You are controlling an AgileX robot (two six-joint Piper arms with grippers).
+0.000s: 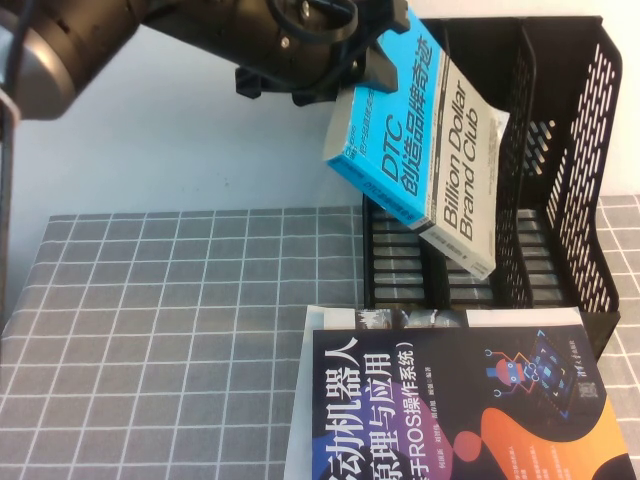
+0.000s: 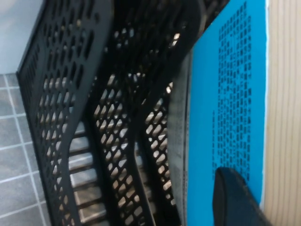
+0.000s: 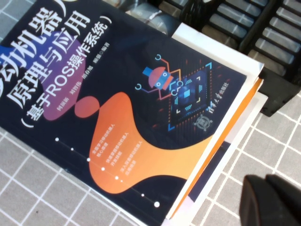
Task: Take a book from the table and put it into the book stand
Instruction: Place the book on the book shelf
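"DTC", "Billion Dollar Brand Club": book (image 1: 425,150)

You had a dark navy book (image 1: 450,405) lying flat, with an orange patch and robot drawing on its cover. White sheets (image 3: 244,101) stuck out from under its edges.

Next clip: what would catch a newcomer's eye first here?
The bright blue book, held tilted in the air by the left gripper over the black book stand. Next, the dark navy book lying on the table before the stand, under the right gripper.
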